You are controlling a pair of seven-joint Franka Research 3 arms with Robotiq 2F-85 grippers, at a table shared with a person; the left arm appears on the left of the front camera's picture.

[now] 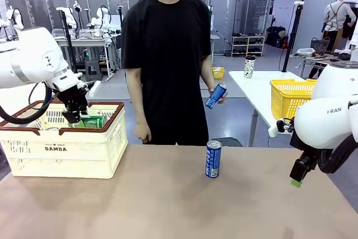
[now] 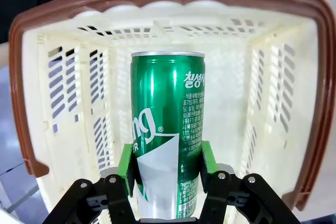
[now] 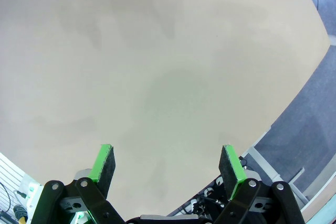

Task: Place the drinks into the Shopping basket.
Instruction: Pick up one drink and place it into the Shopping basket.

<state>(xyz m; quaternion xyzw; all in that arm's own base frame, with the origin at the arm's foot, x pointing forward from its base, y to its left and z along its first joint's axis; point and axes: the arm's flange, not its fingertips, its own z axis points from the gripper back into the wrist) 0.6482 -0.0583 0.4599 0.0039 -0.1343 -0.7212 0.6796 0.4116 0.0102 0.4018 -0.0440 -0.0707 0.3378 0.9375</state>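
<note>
Shopping basket point(image 1: 61, 150) on table point(image 1: 168, 205), left side | inside: green can point(image 2: 167, 124) within the rim, clamped between left pincer point(image 1: 75, 118) pads | blue can point(image 1: 213, 159) upright mid-table, outside basket | second blue can point(image 1: 215, 97) tilted in person's hand point(image 1: 222, 95) | right pincer point(image 3: 167, 163) wide, empty, over bare table

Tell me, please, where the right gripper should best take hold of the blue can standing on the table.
Probably around the middle of the blue can, coming in level from the robot's right. It stands upright on the table with bare space all round. Its straight round sides suit opposed pads, and the open right gripper hangs on that side.
</note>
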